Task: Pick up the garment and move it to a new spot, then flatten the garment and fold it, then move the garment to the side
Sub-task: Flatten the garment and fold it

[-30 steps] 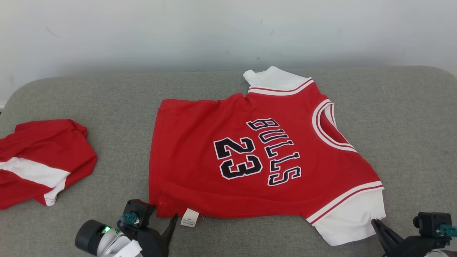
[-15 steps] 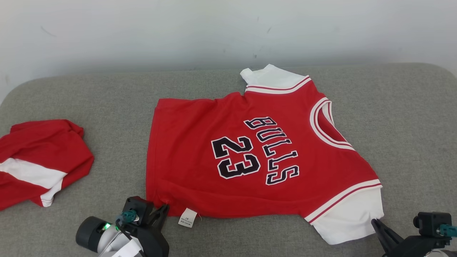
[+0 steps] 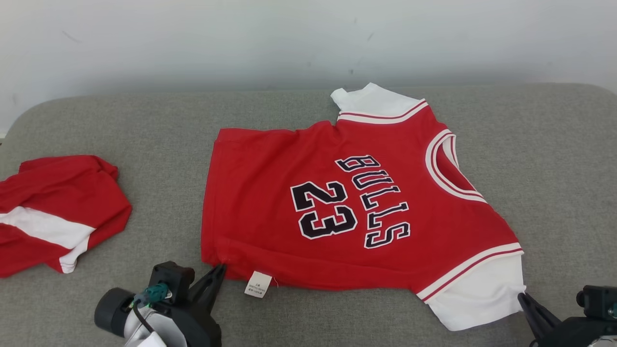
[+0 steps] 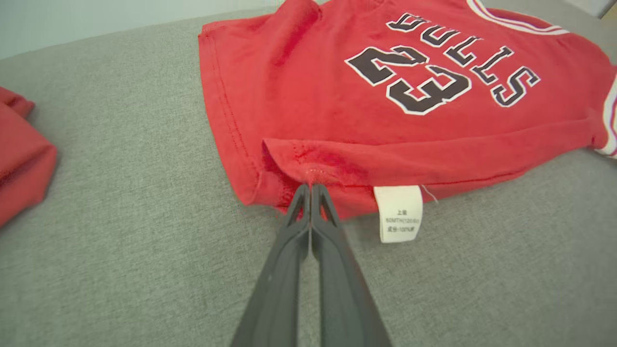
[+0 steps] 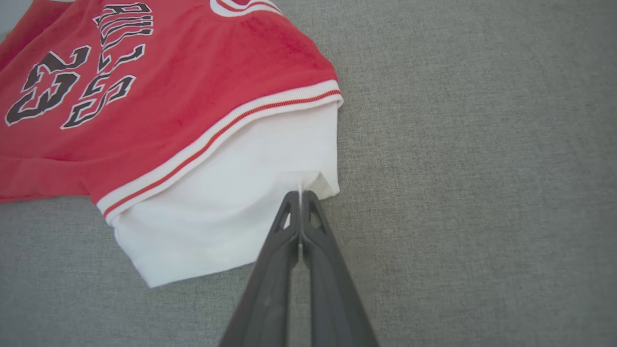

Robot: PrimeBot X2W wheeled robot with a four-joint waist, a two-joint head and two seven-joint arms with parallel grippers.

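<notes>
- The jersey (image 3: 347, 207) lies flat on the grey cushion (image 3: 554, 168), print up — folding is the step in hand.
- The left end effector (image 4: 311, 187) is clamped on the near hem corner (image 4: 308, 169); the right end effector (image 5: 300, 193) pinches the white sleeve (image 5: 231, 217).
- Next, likely: lift both evenly, carry the near edge across.

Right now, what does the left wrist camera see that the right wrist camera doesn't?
Left wrist view's own: the left gripper shut on the jersey at its red hem, the white care label, and another red garment. Right wrist view's own: the right gripper pinching the jersey's white sleeve. Shared: the number 23 and the grey cushion.
</notes>
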